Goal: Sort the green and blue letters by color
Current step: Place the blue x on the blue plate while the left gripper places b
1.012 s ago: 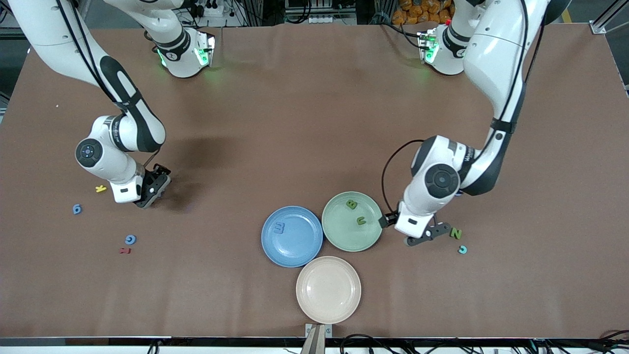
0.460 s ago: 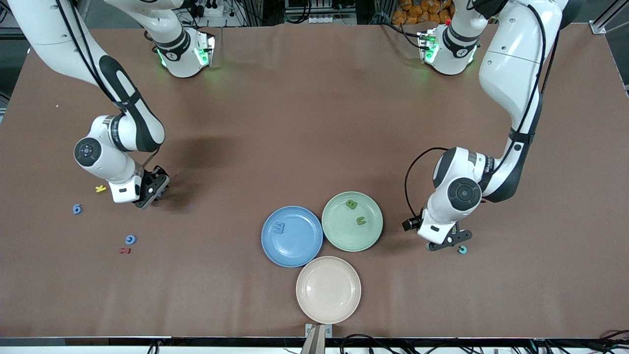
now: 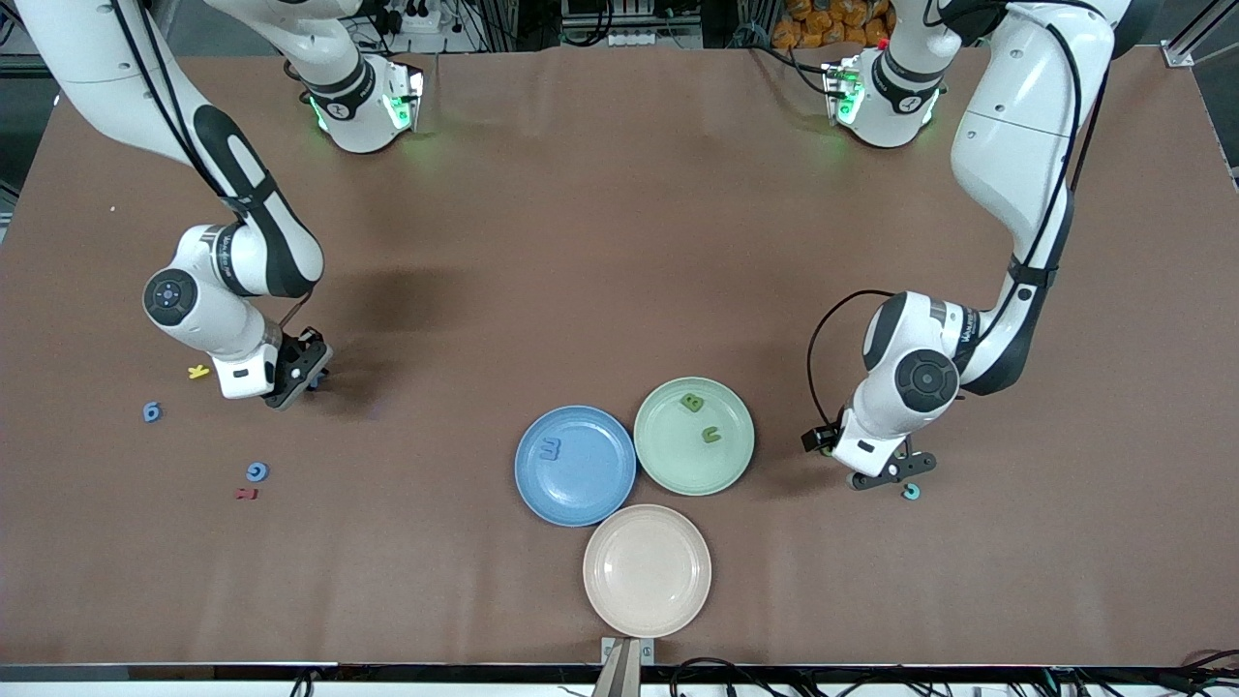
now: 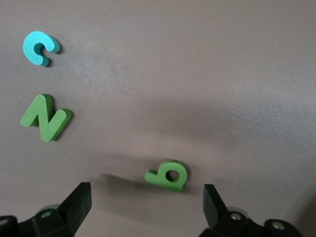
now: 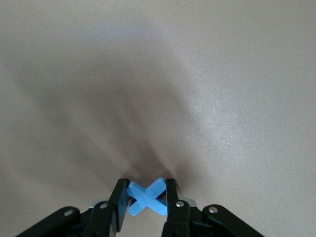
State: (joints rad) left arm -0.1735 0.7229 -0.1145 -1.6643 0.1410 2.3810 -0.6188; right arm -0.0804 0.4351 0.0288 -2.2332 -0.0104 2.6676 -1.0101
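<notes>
Surface: brown table, with both robot bases along its edge farthest from the front camera.
Arms: two white arms, each reaching down toward its own end of the table.
Plates: three, clustered and touching near the front camera. One blue plate, one green plate, one cream plate; the cream one lies nearest the camera.
Blue letters: five in view. One on the blue plate; two lying on the table at the right arm's end; one X shape between the right gripper's fingers; one lighter blue-green C at the left arm's end.
Green letters: four in view. Two on the green plate; an N and a small b-like shape on the table at the left arm's end, seen from the left wrist.
Other letters: one yellow letter and one dark red letter, both at the right arm's end.
Right gripper: low at the table, fingers drawn in against both sides of the blue X, clamping it.
Left gripper: fingers spread wide and holding nothing, poised over the small green b-like letter, with the C just beside it in the front view.
</notes>
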